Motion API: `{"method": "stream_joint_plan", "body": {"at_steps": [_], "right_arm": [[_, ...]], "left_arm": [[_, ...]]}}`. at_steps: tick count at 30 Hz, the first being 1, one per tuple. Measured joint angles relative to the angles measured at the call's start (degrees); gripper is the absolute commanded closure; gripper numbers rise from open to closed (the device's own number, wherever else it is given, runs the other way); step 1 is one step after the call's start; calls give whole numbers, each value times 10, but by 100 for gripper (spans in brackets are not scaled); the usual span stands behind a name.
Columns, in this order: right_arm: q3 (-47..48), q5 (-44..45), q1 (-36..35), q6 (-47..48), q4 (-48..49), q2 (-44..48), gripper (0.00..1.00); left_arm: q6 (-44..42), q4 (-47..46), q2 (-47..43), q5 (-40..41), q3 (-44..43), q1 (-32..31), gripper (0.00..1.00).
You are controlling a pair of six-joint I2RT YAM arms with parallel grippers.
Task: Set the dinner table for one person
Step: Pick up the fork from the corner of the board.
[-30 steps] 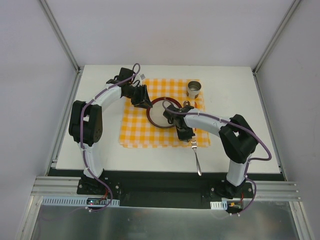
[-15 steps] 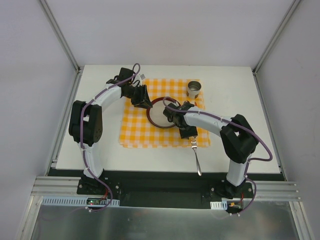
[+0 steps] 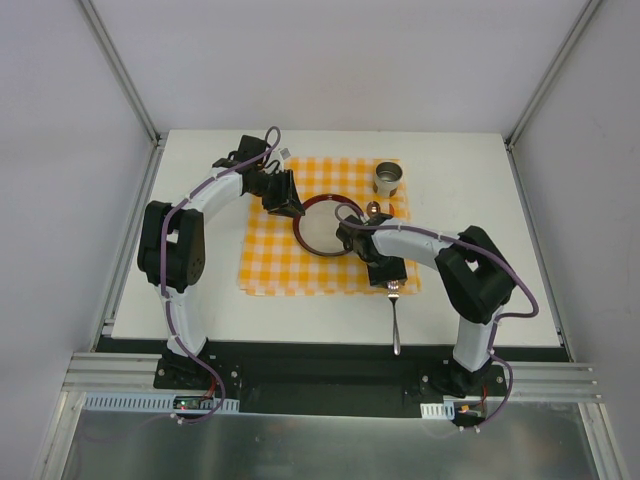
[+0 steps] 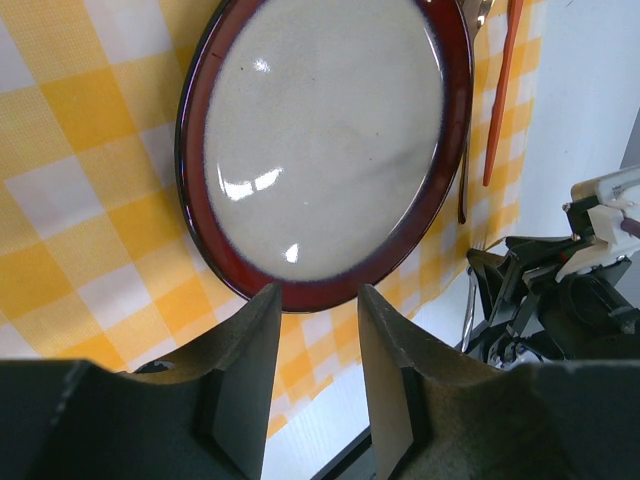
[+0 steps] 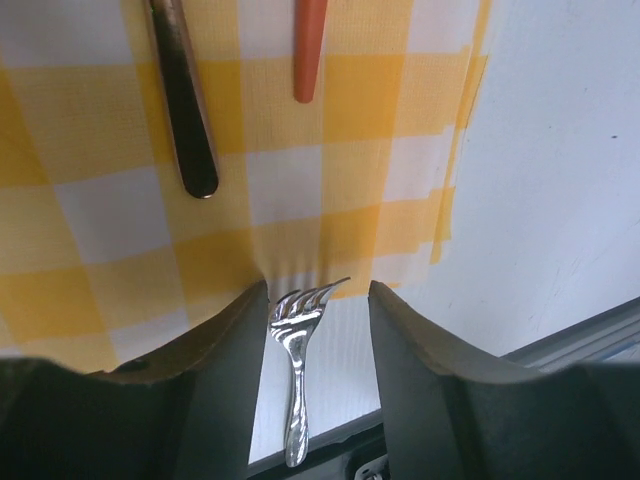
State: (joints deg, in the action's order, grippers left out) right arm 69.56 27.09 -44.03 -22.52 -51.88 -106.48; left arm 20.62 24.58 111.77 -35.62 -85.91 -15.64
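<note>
On the white dinner table (image 3: pixel 470 170) lies an orange-and-white checked cloth (image 3: pixel 268 258). A red-rimmed plate (image 3: pixel 320 228) sits on the cloth. My left gripper (image 4: pixel 318 300) hovers at the plate's (image 4: pixel 325 150) far-left rim, open, with nothing between its fingers. A silver fork (image 3: pixel 396 320) lies on the bare table, its tines touching the cloth's near edge. My right gripper (image 5: pixel 318 290) stands open over the fork's (image 5: pixel 297 370) tines, which sit close to its left finger without being gripped.
A metal cup (image 3: pixel 388 181) stands at the cloth's far right corner. A dark-handled utensil (image 5: pixel 185 110) and an orange-handled one (image 5: pixel 310 50) lie on the cloth right of the plate. The fork's handle sticks out just past the table's near edge.
My right gripper has opened from shut and shifted slightly right, now over the fork's tines. The left arm has not moved.
</note>
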Motion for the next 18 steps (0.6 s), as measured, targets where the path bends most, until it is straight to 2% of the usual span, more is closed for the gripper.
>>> {"method": "stream_joint_plan", "body": {"at_steps": [3,6,8,9,14,18], "right_arm": [[-12,-1,4,0,8,0,44],[-12,1,6,0,7,0,45],[-14,0,6,0,8,2,51],[-15,-1,6,0,10,3,58],[-24,-12,6,-6,30,7,62],[-32,-16,6,-11,42,12,81]], "left_arm": [[0,0,1,0,0,0,64],[0,0,3,0,-1,0,64],[0,2,5,0,-1,0,64],[0,2,5,0,-1,0,64],[0,2,5,0,-1,0,64],[0,2,5,0,-1,0,64]]}}
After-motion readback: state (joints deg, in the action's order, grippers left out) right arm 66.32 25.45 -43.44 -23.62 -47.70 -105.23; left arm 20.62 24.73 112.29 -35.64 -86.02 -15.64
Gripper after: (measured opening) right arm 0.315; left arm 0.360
